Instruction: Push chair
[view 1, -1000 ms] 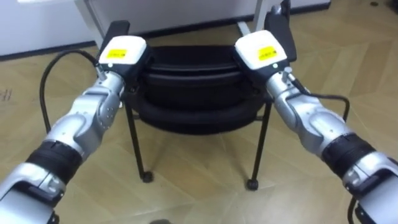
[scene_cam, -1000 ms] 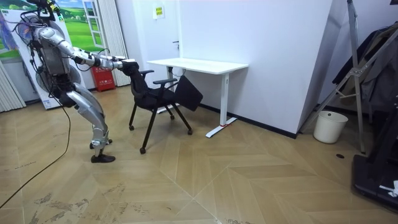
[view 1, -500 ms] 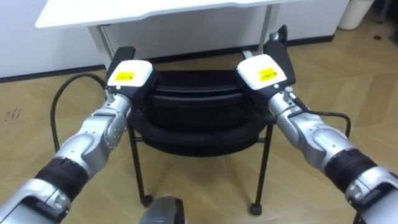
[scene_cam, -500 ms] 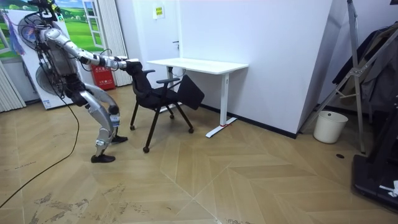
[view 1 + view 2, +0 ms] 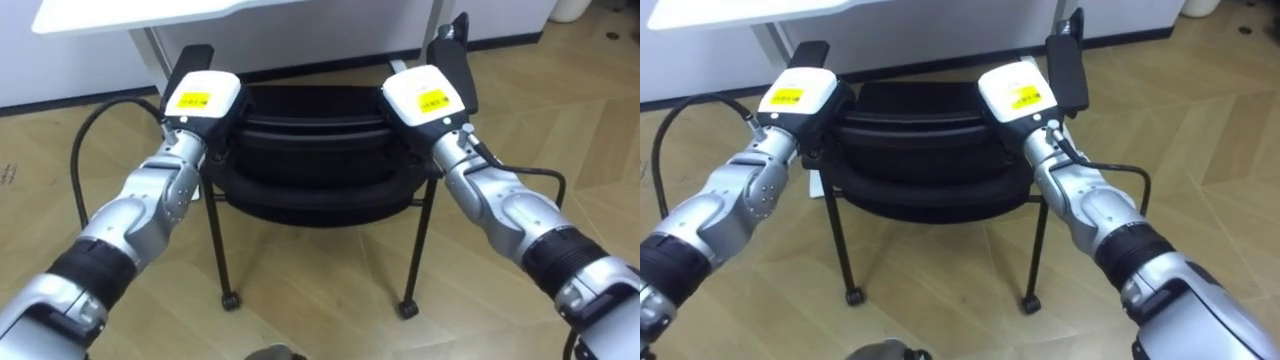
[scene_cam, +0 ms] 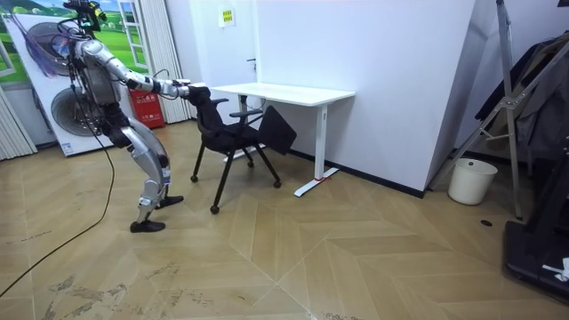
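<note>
A black chair (image 5: 310, 150) on thin black legs with castors stands right in front of me, its back toward me and its armrests (image 5: 455, 40) pointing to the white desk (image 5: 130, 12). My left hand (image 5: 200, 95) rests on the left top corner of the chair's back, and my right hand (image 5: 428, 95) on the right top corner. In the room view I stand mid-stride at the room view's left, both arms stretched out to the chair (image 6: 233, 138), which is close to the desk (image 6: 284, 92).
White desk legs (image 5: 150, 50) stand just beyond the chair. Wooden parquet floor (image 5: 320, 320) lies all round. A white bin (image 6: 471, 180) and a dark rack (image 6: 533, 116) stand far off at the room view's right.
The chair has rolled nearer the desk with both hands still on its back. I have stepped forward after it.
</note>
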You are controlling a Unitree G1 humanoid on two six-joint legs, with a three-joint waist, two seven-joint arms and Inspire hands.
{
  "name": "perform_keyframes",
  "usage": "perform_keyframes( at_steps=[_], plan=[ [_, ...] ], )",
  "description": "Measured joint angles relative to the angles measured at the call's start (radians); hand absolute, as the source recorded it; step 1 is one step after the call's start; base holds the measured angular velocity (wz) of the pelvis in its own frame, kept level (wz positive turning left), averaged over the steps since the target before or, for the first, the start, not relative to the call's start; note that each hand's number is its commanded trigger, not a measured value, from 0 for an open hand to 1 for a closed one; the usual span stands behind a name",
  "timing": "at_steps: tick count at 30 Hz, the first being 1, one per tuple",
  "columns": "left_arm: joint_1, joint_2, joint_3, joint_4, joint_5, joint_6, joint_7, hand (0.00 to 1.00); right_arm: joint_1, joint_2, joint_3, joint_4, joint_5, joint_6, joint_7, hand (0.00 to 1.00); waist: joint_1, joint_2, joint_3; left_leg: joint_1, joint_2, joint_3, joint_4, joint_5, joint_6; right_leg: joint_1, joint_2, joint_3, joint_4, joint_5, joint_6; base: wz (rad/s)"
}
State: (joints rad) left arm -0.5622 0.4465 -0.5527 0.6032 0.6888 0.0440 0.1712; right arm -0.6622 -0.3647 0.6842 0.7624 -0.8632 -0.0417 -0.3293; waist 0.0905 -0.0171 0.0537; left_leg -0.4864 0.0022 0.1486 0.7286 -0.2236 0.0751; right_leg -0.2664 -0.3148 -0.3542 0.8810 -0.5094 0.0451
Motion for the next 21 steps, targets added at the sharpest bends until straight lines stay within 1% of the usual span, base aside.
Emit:
perform_keyframes(
  at_steps=[1,3,5,6,7,8,9,10,11,12,13,14,15,16,17,18,19,20,21],
  plan=[
    [0.001,0.0,0.002,0.0,0.0,0.0,0.0,1.0,-0.001,0.003,0.0,0.001,0.0,0.0,0.0,1.0,0.001,-0.001,0.0007,0.001,-0.001,0.003,0.006,-0.007,0.0,0.0,-0.005,0.003,0.007,-0.004,0.0,-0.13],
    [0.006,-0.006,0.015,0.001,0.005,-0.004,0.0,1.0,-0.004,-0.001,-0.001,0.004,-0.002,0.0,0.0,1.0,0.002,-0.009,0.003,0.008,-0.016,0.009,0.023,-0.028,0.006,-0.002,-0.018,0.026,0.032,-0.015,0.012,-0.08],
    [0.016,-0.004,0.023,-0.007,0.009,-0.01,0.0,1.0,-0.003,-0.001,0.0,0.003,-0.003,-0.002,0.001,1.0,0.012,-0.006,0.0011,0.01,-0.016,0.014,0.043,-0.05,0.009,-0.002,-0.021,0.032,0.041,-0.017,0.012,-0.18],
    [0.016,-0.004,0.022,-0.007,0.01,-0.011,0.0,1.0,-0.003,-0.001,0.0,0.004,-0.003,-0.002,0.001,1.0,0.015,-0.005,0.0004,0.01,-0.016,0.013,0.05,-0.055,0.01,-0.002,-0.02,0.036,0.043,-0.017,0.013,-0.19],
    [0.015,-0.004,0.022,-0.008,0.011,-0.014,-0.001,1.0,-0.002,-0.003,-0.001,0.004,-0.003,-0.002,0.002,1.0,0.015,-0.006,0.0004,0.01,-0.017,0.011,0.062,-0.067,0.013,-0.003,-0.021,0.031,0.058,-0.017,0.014,-0.13],
    [0.013,-0.004,0.027,-0.007,0.011,-0.02,-0.001,1.0,-0.004,-0.002,-0.004,0.005,-0.002,-0.001,0.002,1.0,0.02,-0.003,0.0013,0.009,-0.019,0.006,0.078,-0.079,0.015,-0.011,-0.029,0.022,0.093,-0.008,0.015,-0.11],
    [0.013,-0.006,0.029,-0.004,0.011,-0.024,0.0,1.0,-0.004,-0.002,-0.005,0.005,-0.003,-0.001,0.002,1.0,0.023,0.0,0.004,0.009,-0.02,0.001,0.085,-0.084,0.017,-0.02,-0.033,0.023,0.118,0.008,0.012,-0.1],
    [0.013,-0.007,0.03,-0.002,0.013,-0.03,0.0,1.0,-0.002,-0.001,-0.009,0.006,-0.008,-0.001,0.002,1.0,0.023,0.011,0.0107,0.01,-0.02,-0.02,0.096,-0.091,0.017,-0.049,-0.032,0.03,0.173,0.057,-0.002,-0.12],
    [0.013,-0.008,0.03,-0.001,0.014,-0.03,-0.001,1.0,0.006,0.002,-0.017,0.006,-0.012,-0.001,0.0,1.0,0.02,0.029,0.017,0.011,-0.019,-0.05,0.101,-0.094,0.016,-0.089,-0.019,0.054,0.226,0.101,-0.011,-0.15],
    [0.013,-0.007,0.03,-0.001,0.014,-0.03,0.0,1.0,0.007,0.003,-0.017,0.006,-0.012,-0.001,-0.003,1.0,0.022,0.033,0.0161,0.01,-0.018,-0.066,0.1,-0.095,0.015,-0.108,-0.005,0.063,0.227,0.098,-0.008,-0.17],
    [0.011,-0.004,0.03,-0.001,0.014,-0.03,-0.001,1.0,0.005,0.004,-0.015,0.006,-0.012,-0.001,-0.007,1.0,0.028,0.045,0.0139,0.006,-0.019,-0.107,0.097,-0.097,0.011,-0.148,0.038,0.083,0.176,0.091,-0.007,0.0],
    [0.011,-0.003,0.029,0.003,0.013,-0.029,-0.001,1.0,0.006,0.008,-0.012,0.005,-0.012,0.0,-0.01,1.0,0.025,0.051,0.0102,0.004,-0.031,-0.147,0.088,-0.095,0.0,-0.174,0.077,0.104,0.08,0.095,-0.004,0.19],
    [0.011,0.0,0.029,0.004,0.013,-0.028,-0.001,1.0,0.006,0.011,-0.008,0.005,-0.012,0.002,-0.01,1.0,0.021,0.048,0.0084,0.004,-0.04,-0.163,0.083,-0.093,-0.005,-0.186,0.092,0.114,0.025,0.097,-0.004,0.51],
    [0.011,0.005,0.029,0.006,0.013,-0.028,-0.003,1.0,0.007,0.017,-0.007,0.005,-0.011,0.004,-0.009,1.0,0.009,0.04,0.0062,0.0,-0.048,-0.184,0.083,-0.089,-0.016,-0.208,0.109,0.137,-0.031,0.117,-0.01,0.75],
    [0.01,0.011,0.022,0.008,0.011,-0.029,-0.005,1.0,0.007,0.023,-0.001,0.007,-0.006,0.009,-0.009,1.0,-0.009,0.03,-0.0009,-0.006,-0.048,-0.2,0.087,-0.081,-0.033,-0.208,0.126,0.147,-0.035,0.131,-0.021,0.78],
    [0.007,0.013,0.018,0.01,0.009,-0.03,-0.006,1.0,0.007,0.021,0.0,0.008,-0.004,0.009,-0.009,1.0,-0.015,0.026,-0.0037,-0.01,-0.044,-0.201,0.088,-0.078,-0.039,-0.205,0.132,0.146,-0.036,0.135,-0.029,0.64],
    [0.002,0.012,0.017,0.012,0.009,-0.034,-0.006,1.0,0.007,0.019,0.0,0.006,0.0,0.008,-0.009,1.0,-0.012,0.025,-0.0035,-0.013,-0.019,-0.183,0.095,-0.079,-0.054,-0.199,0.14,0.13,-0.04,0.152,-0.058,0.26],
    [0.001,0.007,0.017,0.014,0.009,-0.035,-0.006,1.0,0.006,0.017,0.0,0.006,0.003,0.008,-0.009,1.0,-0.005,0.028,-0.0033,-0.012,0.006,-0.169,0.102,-0.086,-0.067,-0.191,0.137,0.102,-0.045,0.17,-0.077,0.09],
    [0.002,0.004,0.017,0.013,0.009,-0.034,-0.006,1.0,0.006,0.018,0.001,0.004,0.003,0.008,-0.009,1.0,-0.002,0.029,-0.004,-0.01,0.013,-0.167,0.102,-0.089,-0.071,-0.188,0.135,0.092,-0.046,0.172,-0.082,-0.06]
  ],
)
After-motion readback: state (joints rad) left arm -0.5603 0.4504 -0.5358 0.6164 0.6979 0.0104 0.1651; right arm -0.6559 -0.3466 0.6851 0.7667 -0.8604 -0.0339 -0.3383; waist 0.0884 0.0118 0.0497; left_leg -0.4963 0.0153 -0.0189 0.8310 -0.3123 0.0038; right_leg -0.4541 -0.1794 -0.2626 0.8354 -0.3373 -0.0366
